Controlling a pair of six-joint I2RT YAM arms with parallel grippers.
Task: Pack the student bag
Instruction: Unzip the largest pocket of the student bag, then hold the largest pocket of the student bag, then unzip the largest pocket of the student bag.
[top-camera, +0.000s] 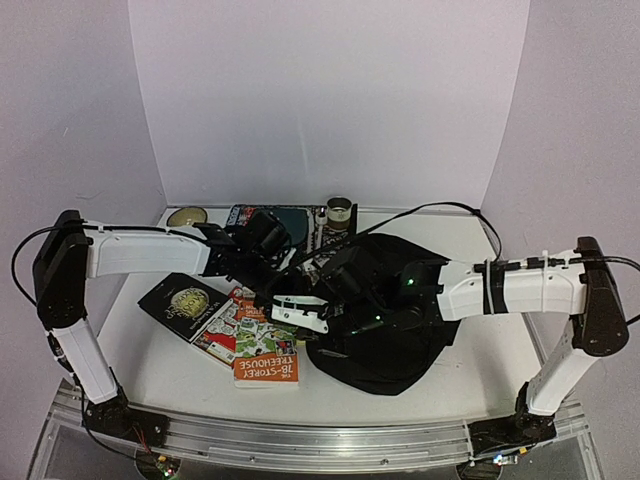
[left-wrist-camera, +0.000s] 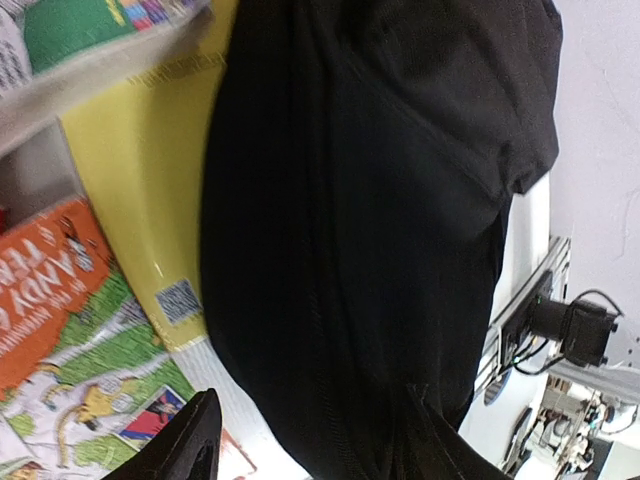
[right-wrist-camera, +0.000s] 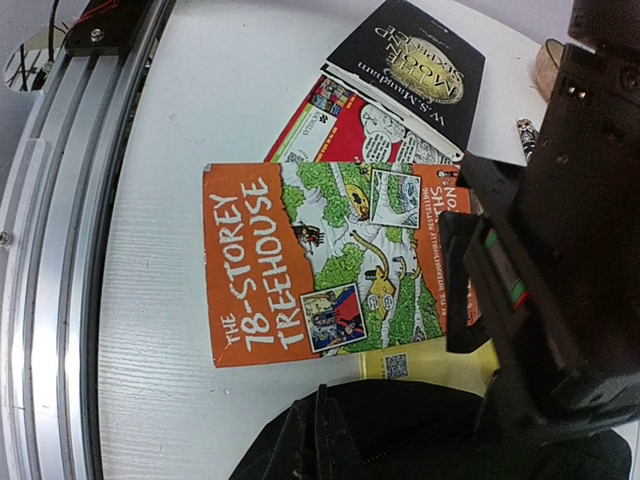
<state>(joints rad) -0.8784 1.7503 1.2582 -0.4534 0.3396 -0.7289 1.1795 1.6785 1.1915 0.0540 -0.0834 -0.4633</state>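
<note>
With left gripper released, straddling cloth of the student bag slumped mid-table against the books, and right gripper clenched at its edge, risks snagging fabric and dragging the books askew

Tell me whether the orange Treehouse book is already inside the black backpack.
No, the orange book lies flat on the white table, in the open outside the backpack.

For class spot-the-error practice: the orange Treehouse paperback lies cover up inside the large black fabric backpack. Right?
No: the orange Treehouse paperback lies cover up on the white table beside the large black fabric backpack, as the right wrist view shows.
</note>
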